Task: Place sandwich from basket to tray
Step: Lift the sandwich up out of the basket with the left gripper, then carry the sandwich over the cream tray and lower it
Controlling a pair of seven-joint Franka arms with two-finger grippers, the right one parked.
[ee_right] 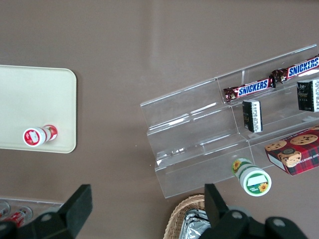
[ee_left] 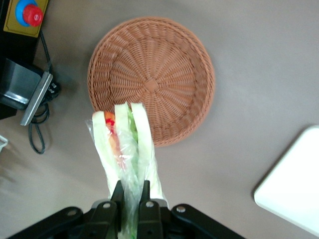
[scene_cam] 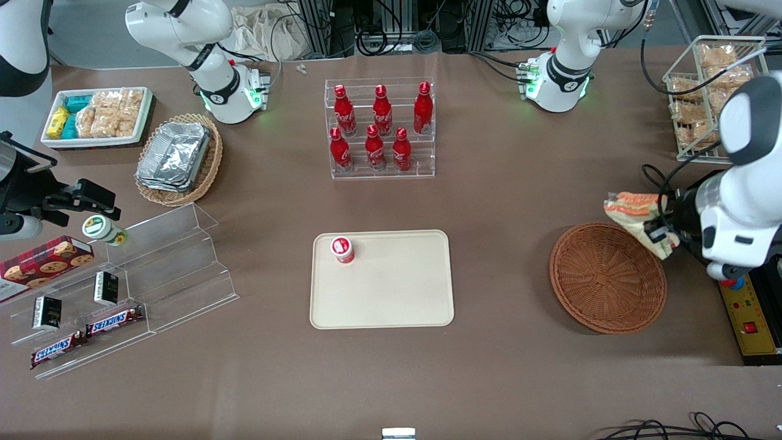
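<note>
Hovering above the rim of the basket toward the working arm's end of the counter, the tool carries the sandwich clear of the weave in the front view. The tray lies well apart from the basket, near the middle of the counter, with a small red-and-white bottle standing on one of its corners. Farther from the camera, a clear rack holds six red bottles. Toward the parked arm's end sit a tan basket of foil containers and a stepped clear shelf with Snickers bars.

From the left wrist, the tool has its two fingers pinched on the wrapped end of the sandwich, whose bread layers and orange and green filling point out over the basket. A corner of the tray shows nearby.

From the right wrist, the tray with the small bottle shows again, along with the clear shelf.
</note>
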